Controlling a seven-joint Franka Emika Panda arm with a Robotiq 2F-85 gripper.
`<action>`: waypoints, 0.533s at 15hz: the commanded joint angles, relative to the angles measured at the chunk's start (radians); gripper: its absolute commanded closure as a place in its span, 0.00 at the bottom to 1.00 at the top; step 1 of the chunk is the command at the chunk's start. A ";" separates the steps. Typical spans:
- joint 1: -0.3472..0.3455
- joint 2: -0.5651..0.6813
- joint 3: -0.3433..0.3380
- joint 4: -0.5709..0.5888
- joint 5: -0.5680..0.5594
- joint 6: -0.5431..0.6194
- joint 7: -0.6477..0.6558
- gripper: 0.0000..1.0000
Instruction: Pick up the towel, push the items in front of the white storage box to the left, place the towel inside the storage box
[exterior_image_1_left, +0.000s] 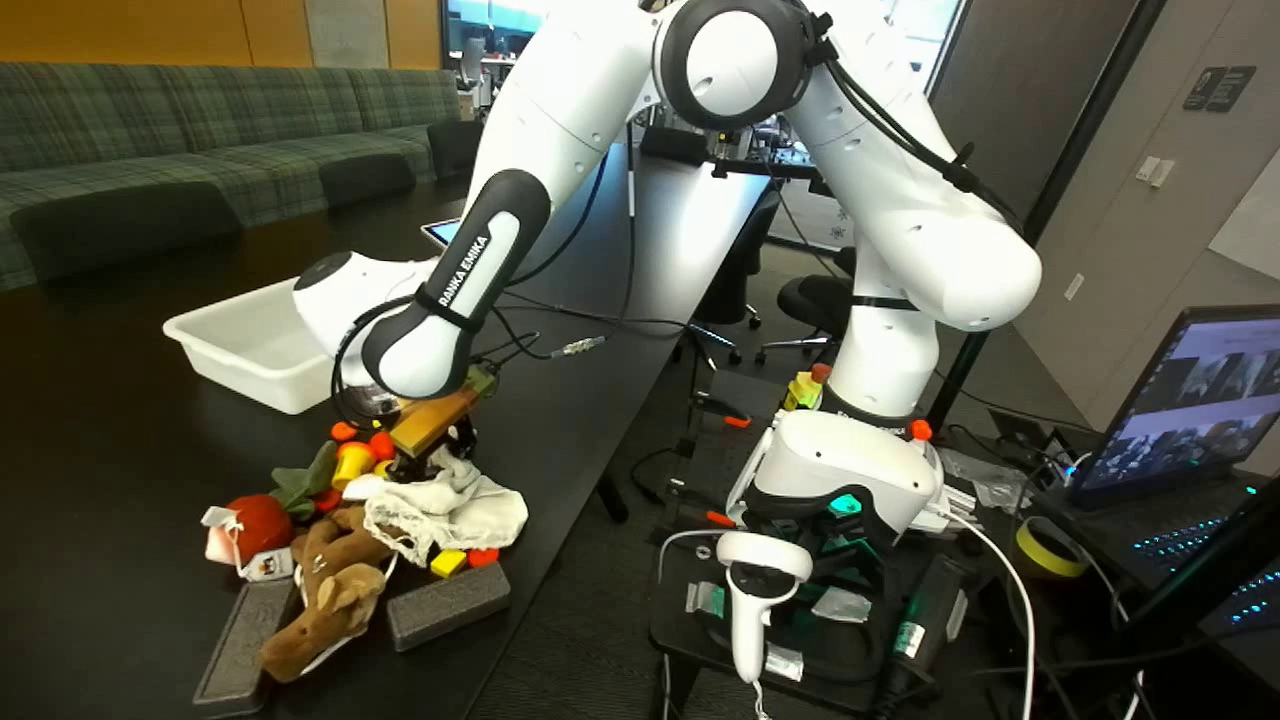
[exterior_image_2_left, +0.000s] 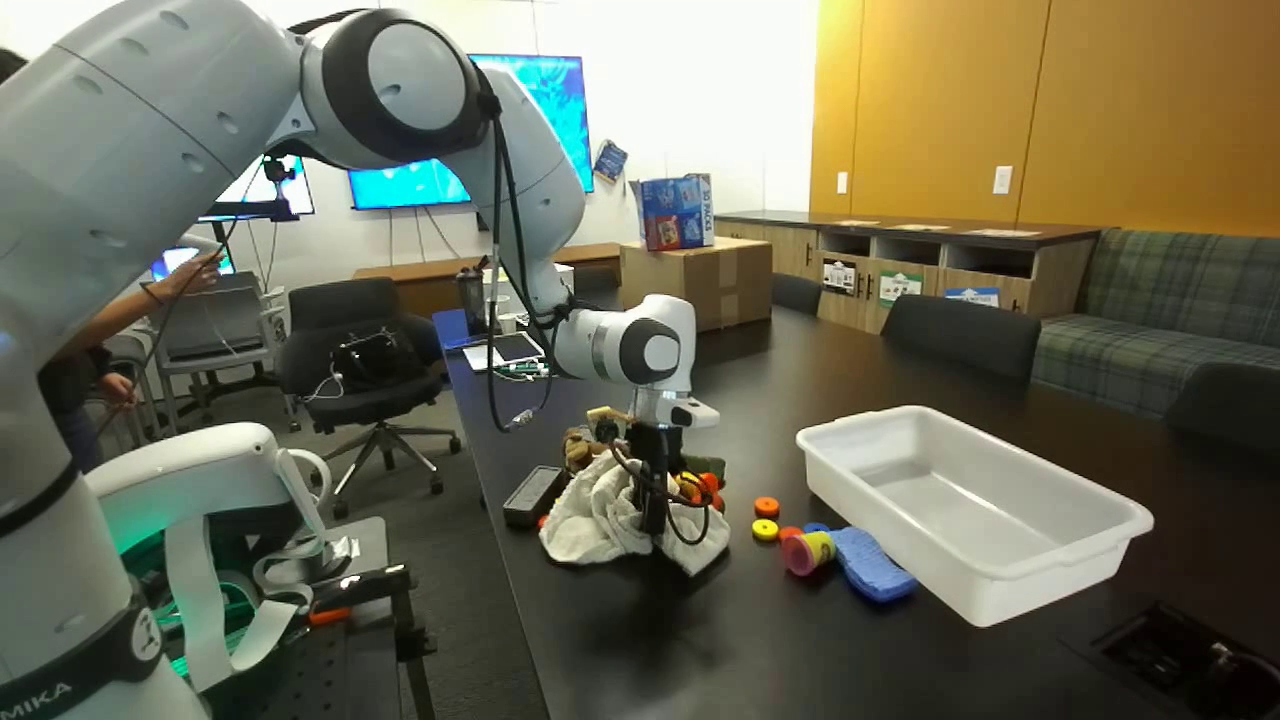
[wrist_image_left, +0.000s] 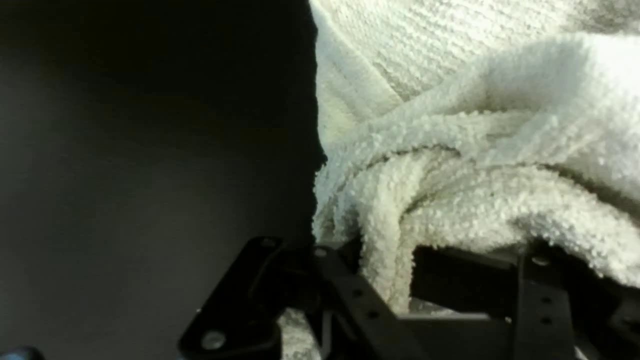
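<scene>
The white towel (exterior_image_2_left: 590, 520) lies crumpled on the table beside a pile of items; it also shows in an exterior view (exterior_image_1_left: 450, 510). My gripper (exterior_image_2_left: 655, 525) points down at a slight tilt into it. In the wrist view my gripper (wrist_image_left: 387, 265) has a fold of the towel (wrist_image_left: 450, 200) pinched between its fingers; the fingertips are partly hidden by cloth. The white storage box (exterior_image_2_left: 1050, 588) stands open and empty, away from the gripper. In front of it lie a blue cloth-like item (exterior_image_2_left: 872, 565), a yellow and pink cup (exterior_image_2_left: 808, 552), a yellow disc (exterior_image_2_left: 765, 530) and an orange disc (exterior_image_2_left: 767, 507).
Beside the towel are a brown plush animal (exterior_image_1_left: 325, 590), a red ball (exterior_image_1_left: 262, 525), grey blocks (exterior_image_1_left: 450, 605) and a yellow block (exterior_image_1_left: 448, 563). The near table edge runs close by the towel. A cardboard box (exterior_image_2_left: 700, 285) stands farther back.
</scene>
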 joint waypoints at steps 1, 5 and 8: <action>-0.006 -0.026 0.030 0.002 0.049 0.048 -0.028 0.86; -0.055 -0.113 0.063 -0.062 0.092 0.080 -0.141 0.86; -0.142 -0.229 0.100 -0.160 0.163 0.073 -0.342 0.86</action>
